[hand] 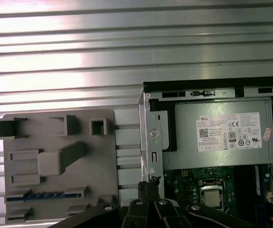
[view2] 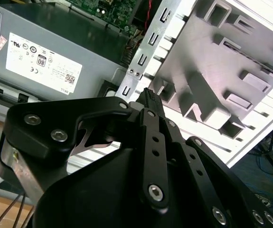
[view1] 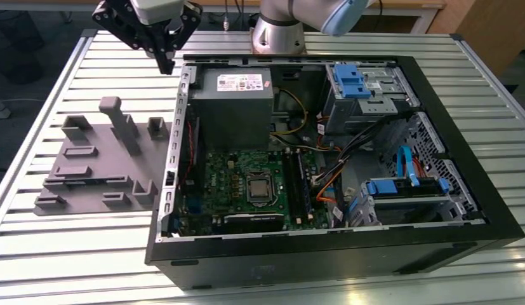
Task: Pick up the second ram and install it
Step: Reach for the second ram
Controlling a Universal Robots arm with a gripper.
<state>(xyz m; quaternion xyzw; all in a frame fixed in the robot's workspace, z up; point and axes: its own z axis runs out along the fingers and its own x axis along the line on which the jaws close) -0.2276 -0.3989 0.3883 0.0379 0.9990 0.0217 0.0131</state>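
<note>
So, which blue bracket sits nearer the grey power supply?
The blue bracket across from the power supply; the other blue bracket sits across from the motherboard.

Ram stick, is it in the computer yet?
Not yet. A blue strip, likely the ram, lies in the grey fixture. The tool hangs shut and empty above the table by the case edge. Nothing looks done; grabbing and installing are left.

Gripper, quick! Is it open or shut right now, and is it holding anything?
Gripper: shut, holding nothing.
</note>
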